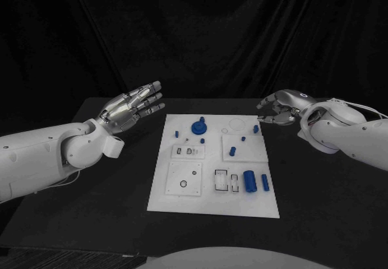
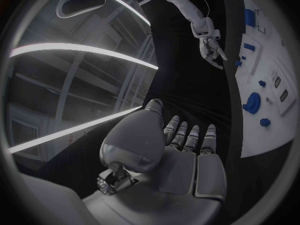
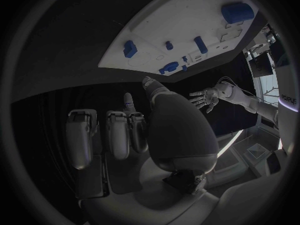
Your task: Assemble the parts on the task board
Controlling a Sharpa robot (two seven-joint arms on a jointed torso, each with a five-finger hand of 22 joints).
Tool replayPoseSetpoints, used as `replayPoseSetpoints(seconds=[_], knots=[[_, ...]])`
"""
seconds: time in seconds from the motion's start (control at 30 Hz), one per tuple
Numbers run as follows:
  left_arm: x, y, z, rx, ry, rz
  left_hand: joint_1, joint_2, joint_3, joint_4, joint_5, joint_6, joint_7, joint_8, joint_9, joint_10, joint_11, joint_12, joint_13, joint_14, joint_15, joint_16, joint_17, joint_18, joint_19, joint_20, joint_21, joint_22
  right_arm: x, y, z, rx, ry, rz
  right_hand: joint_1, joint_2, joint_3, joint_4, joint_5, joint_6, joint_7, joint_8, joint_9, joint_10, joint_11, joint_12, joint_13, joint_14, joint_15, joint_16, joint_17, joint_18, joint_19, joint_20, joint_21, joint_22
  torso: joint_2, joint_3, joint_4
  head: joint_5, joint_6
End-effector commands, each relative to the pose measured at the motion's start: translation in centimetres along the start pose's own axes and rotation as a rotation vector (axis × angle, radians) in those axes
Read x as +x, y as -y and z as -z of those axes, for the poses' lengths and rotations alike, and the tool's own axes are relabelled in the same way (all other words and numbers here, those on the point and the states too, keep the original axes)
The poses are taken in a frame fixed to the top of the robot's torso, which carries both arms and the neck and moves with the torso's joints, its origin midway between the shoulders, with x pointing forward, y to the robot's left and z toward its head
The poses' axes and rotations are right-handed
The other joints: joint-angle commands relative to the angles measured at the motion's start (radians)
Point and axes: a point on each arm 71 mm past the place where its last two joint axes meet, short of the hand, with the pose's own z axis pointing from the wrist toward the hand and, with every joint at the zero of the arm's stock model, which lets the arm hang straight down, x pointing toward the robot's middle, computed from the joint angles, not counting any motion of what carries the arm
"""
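Note:
The white task board (image 1: 212, 199) lies in the middle of the black table. Several blue parts are on it: a round knobbed piece (image 1: 199, 126) at the far end, a thick cylinder (image 1: 250, 181) and a thin pin (image 1: 264, 180) near the right edge, and small pegs (image 1: 232, 150) between. My left hand (image 1: 129, 106) hovers off the board's far left corner, fingers straight and apart, holding nothing. My right hand (image 1: 279, 107) hangs over the far right corner with loosely bent fingers and nothing in it. The left wrist view shows that hand (image 2: 209, 45) beside the board (image 2: 275, 130).
Raised white blocks with slots (image 1: 188, 150) and cut-outs (image 1: 184, 180) (image 1: 226, 180) sit on the board's left and middle. Bare black table (image 1: 97, 207) stretches on both sides of the board. A black curtain closes the back.

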Motion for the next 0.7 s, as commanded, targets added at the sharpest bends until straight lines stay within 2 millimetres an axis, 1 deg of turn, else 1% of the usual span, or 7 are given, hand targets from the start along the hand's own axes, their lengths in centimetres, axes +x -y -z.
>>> replayPoseSetpoints(seconds=[0.03,0.07,0.27,0.4,0.53,0.7], knots=[[0.2,0.0,0.0,0.013,-0.018,0.011,0.019,-0.004,0.02,-0.02,0.019,0.0,-0.004,0.018,0.017,0.002,0.009,0.011,0.013,-0.004,0.011,0.022,0.011,-0.023,0.008,0.002,0.008,0.008,0.5,0.1,-0.1,0.027,-0.029,0.007,0.022,-0.013,-0.001,0.009,-0.02,-0.01,-0.002,0.018,0.014,0.104,0.008,0.02,0.265,0.103,-0.001,0.017,0.264,-0.015,0.106,0.0,0.025,0.274,-0.001,0.0001,0.0008,-0.002,0.001],[0.2,0.0,0.0,0.013,-0.018,0.011,0.019,-0.004,0.02,-0.02,0.019,0.0,-0.004,0.018,0.017,0.002,0.009,0.011,0.013,-0.004,0.011,0.022,0.011,-0.023,0.008,0.002,0.008,0.008,0.6,0.1,-0.1,0.026,-0.034,0.007,0.023,-0.013,-0.001,0.01,-0.021,-0.01,-0.001,0.019,0.014,0.104,0.008,0.02,0.265,0.103,-0.001,0.017,0.264,-0.015,0.107,0.0,0.025,0.274,0.0,0.0001,0.0023,-0.002,0.001],[0.1,0.0,0.0,0.015,-0.016,0.011,0.018,-0.004,0.02,-0.02,0.018,-0.001,-0.005,0.017,0.017,0.002,0.009,0.01,0.013,-0.004,0.011,0.022,0.01,-0.023,0.008,0.001,0.008,0.008,1.3,-0.1,-0.2,0.024,-0.059,0.006,0.027,-0.012,0.0,0.011,-0.021,-0.01,0.0,0.024,0.017,0.104,0.009,0.02,0.265,0.103,0.0,0.017,0.264,-0.015,0.107,0.0,0.025,0.274,-0.002,-0.0019,0.0027,0.001,0.001],[0.1,0.0,0.1,0.014,-0.015,0.011,0.018,-0.004,0.02,-0.02,0.018,-0.001,-0.005,0.017,0.017,0.002,0.009,0.01,0.013,-0.004,0.011,0.022,0.01,-0.023,0.008,0.001,0.008,0.008,1.7,0.0,-0.2,0.026,-0.071,0.006,0.028,-0.012,0.0,0.011,-0.021,-0.01,0.001,0.025,0.017,0.104,0.009,0.02,0.265,0.103,0.0,0.017,0.264,-0.015,0.106,0.001,0.025,0.274,-0.001,-0.0024,0.003,0.001,0.003],[0.1,0.1,0.1,0.014,-0.015,0.011,0.018,-0.004,0.02,-0.02,0.018,-0.003,-0.006,0.017,0.016,0.001,0.009,0.01,0.013,-0.004,0.011,0.021,0.01,-0.023,0.008,0.001,0.008,0.008,2.0,0.0,-0.2,0.028,-0.081,0.005,0.028,-0.012,0.0,0.011,-0.021,-0.01,0.001,0.025,0.017,0.104,0.009,0.02,0.265,0.103,0.0,0.017,0.264,-0.014,0.106,0.001,0.023,0.273,-0.001,-0.0021,0.0032,0.001,0.001],[0.1,0.1,0.1,0.014,-0.015,0.011,0.018,-0.004,0.02,-0.02,0.018,-0.003,-0.006,0.017,0.016,0.001,0.009,0.01,0.013,-0.004,0.011,0.021,0.01,-0.023,0.008,0.001,0.008,0.008,2.2,0.1,-0.1,0.03,-0.089,0.005,0.029,-0.012,0.0,0.012,-0.021,-0.01,0.001,0.026,0.018,0.104,0.009,0.02,0.265,0.103,0.0,0.017,0.264,-0.014,0.105,0.001,0.022,0.273,0.001,-0.0014,0.0056,0.0,0.002]])
